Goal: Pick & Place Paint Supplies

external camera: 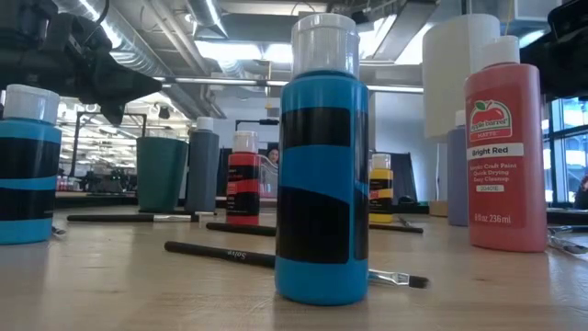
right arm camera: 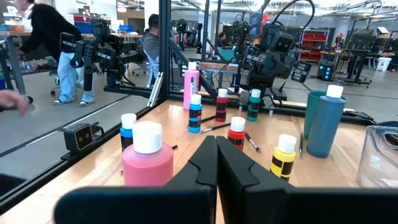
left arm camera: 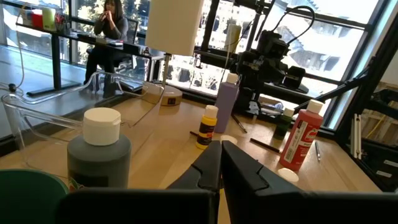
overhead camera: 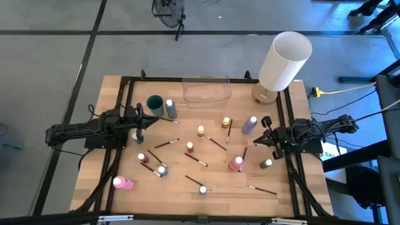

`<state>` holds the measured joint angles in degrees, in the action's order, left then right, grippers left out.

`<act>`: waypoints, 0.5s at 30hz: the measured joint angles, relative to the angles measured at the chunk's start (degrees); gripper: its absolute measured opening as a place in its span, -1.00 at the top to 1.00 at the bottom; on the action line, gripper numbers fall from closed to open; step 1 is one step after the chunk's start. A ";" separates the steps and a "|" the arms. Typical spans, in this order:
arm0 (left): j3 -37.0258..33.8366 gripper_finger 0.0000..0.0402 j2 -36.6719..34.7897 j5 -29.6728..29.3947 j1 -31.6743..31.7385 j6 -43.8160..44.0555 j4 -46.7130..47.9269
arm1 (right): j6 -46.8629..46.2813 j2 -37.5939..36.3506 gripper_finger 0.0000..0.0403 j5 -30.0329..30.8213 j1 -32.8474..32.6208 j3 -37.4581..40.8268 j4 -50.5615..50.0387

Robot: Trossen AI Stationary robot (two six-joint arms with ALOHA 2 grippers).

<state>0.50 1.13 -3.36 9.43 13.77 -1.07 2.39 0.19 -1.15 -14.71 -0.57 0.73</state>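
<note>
**High view says you've barely started — nothing's in the bin yet**

High view first: the clear container (overhead camera: 206,89) at top centre of the frame looks empty, and the paint supplies are scattered all over the table (overhead camera: 112,165). You've got a pink bottle (overhead camera: 122,183) standing upright lower left, another pink one (overhead camera: 236,164) right of centre, a lilac bottle (overhead camera: 249,124) upper right, a grey bottle (overhead camera: 170,109) beside a dark green cup (overhead camera: 155,105) upper left, plus small bottles and brushes, like the brush (overhead camera: 196,159) mid-frame and the one (overhead camera: 261,189) lower right. So as I read it, basically everything's left to do.

Left gripper (overhead camera: 139,125) sits at the left edge of the spread with its fingers pressed together, holding nothing. Right gripper (overhead camera: 265,135) is at the right edge near the lilac bottle, also clamped together and empty. White cylinder (overhead camera: 284,60) stands upper right, out of the way.

Writing you can actually read, all in the low view: the red bottle (external camera: 504,152) at right says "Bright Red", "Acrylic Craft Paint" and "236 ml", with an apple logo on top whose brand name is too small for me to call. The brush (external camera: 276,260) in front has a pale word on its handle, can't make it out. The blue bottle (external camera: 322,165) dead centre just has black bands, no text.
</note>
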 joint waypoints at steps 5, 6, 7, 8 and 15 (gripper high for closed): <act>0.02 0.97 -0.02 0.00 -0.02 -0.01 0.01 | 0.01 -0.01 1.00 0.96 0.01 -0.01 1.54; -0.01 0.97 -0.02 0.00 -0.02 -0.01 0.01 | 0.01 -0.01 1.00 1.01 0.01 -0.04 1.39; -0.01 0.97 0.00 0.00 0.00 0.01 0.01 | 0.01 0.00 1.00 0.96 0.01 -0.01 1.10; 0.00 0.97 -0.02 0.00 -0.01 -0.01 0.01 | 0.01 0.00 1.00 0.96 0.01 -0.01 1.09; -0.01 0.97 0.00 0.00 -0.02 0.01 0.01 | 0.01 0.01 1.00 0.96 0.01 -0.01 0.36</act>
<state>0.49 1.12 -3.36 9.41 13.78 -1.06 2.39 0.21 -0.19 -14.70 -0.58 1.08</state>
